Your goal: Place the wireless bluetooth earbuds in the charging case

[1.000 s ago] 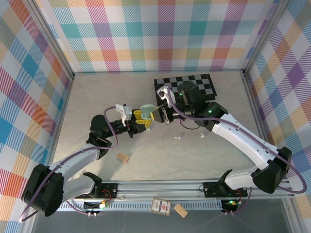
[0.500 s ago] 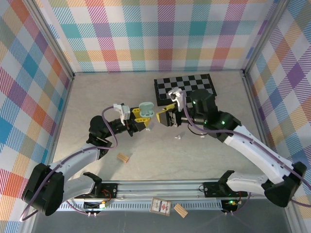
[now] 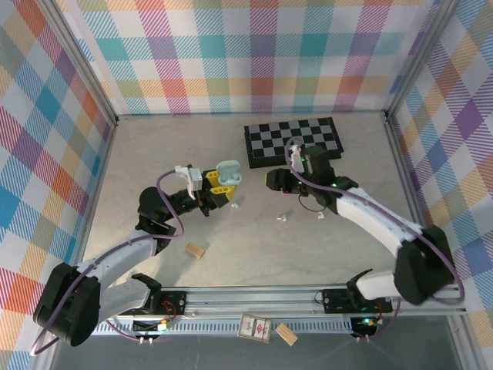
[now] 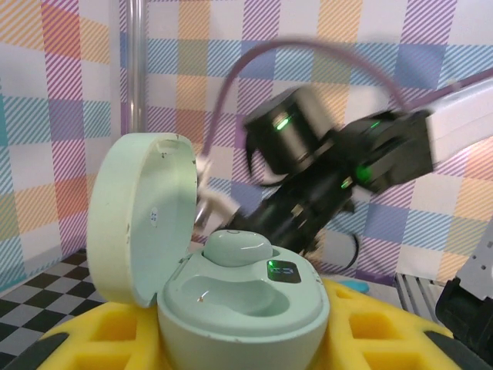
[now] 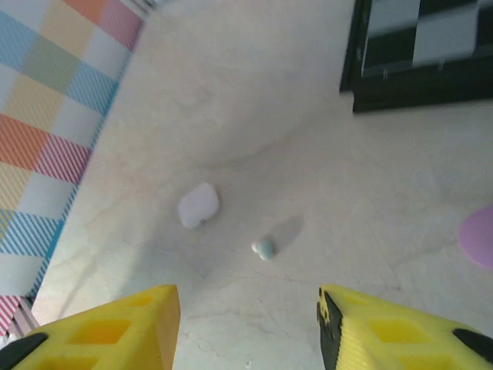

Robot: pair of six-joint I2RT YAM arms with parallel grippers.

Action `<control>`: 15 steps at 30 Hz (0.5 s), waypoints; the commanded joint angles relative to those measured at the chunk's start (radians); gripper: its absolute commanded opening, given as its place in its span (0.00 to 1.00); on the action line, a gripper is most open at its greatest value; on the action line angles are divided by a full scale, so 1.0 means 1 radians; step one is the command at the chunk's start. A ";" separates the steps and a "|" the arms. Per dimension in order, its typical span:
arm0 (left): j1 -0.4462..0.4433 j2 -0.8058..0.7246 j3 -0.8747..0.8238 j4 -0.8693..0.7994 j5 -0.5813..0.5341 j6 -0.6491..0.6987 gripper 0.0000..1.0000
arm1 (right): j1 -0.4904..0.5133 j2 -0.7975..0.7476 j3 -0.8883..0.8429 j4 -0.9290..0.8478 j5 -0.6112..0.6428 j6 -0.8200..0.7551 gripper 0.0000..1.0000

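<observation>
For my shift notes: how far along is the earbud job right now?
Done: one pale green earbud sits in the open case. In hand: left gripper holds the case; right gripper is open, empty. Left: the second slot is empty; a pale bud lies on the table.

We record the black-and-white chequered board (image 3: 293,141) near the table's (image 3: 154,154) far edge, right of centre. The pale green pebble-shaped plastic charging case (image 3: 228,173) sits in the left gripper (image 3: 223,186), just left of the board's near left corner, with a pale green earbud (image 4: 236,248) in it. A small white stemmed plastic earbud (image 3: 283,218) and a second white earbud (image 3: 318,214) lie side by side, apart, nearer than the board. A tan wooden block (image 3: 196,250) lies left of centre, toward the near edge.
</observation>
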 commanded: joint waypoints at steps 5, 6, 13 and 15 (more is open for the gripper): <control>0.006 -0.059 -0.003 -0.019 0.007 0.005 0.28 | 0.038 0.308 0.172 0.060 -0.167 0.050 0.52; 0.006 -0.063 -0.003 -0.021 0.007 0.006 0.28 | 0.048 0.356 0.208 0.046 -0.179 0.045 0.52; 0.005 -0.063 0.001 -0.027 0.014 0.004 0.28 | 0.120 0.626 0.459 -0.063 -0.206 -0.028 0.54; 0.005 -0.062 0.002 -0.027 0.016 0.002 0.28 | 0.128 0.688 0.524 -0.090 -0.224 -0.050 0.54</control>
